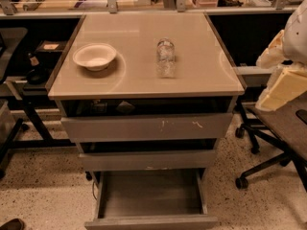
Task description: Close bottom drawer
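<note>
Setting: workroom with a speckled floor [43, 186] and cluttered benches along the back wall.

Item 1. Gripper [282, 89]: a pale block at the right edge, beside the desk's right side, well above and to the right of the drawer. Whether the jaws are open or shut cannot be told from here, nor whether they hold anything.

Item 2. Office chair [261, 164]: dark wheeled base on the floor below the gripper, near the desk's right flank.

Item 3. Desk [139, 80]: beige top carrying a white bowl [95, 56] at left and a clear bottle [166, 57] standing near centre.

Item 4. Upper drawer front [144, 127], scratched, and middle front [148, 159]: both slightly proud.

Item 5. Bottom drawer [151, 223]: lowest, pulled fully out toward the viewer, interior bare. Closing not yet begun, by my reading.

Risks: the arm's descent could catch the chair or the desk's corner. An off-centre push on the plain front may skew the drawer on its runners. A hard shove could jolt the bottle into toppling.
</note>
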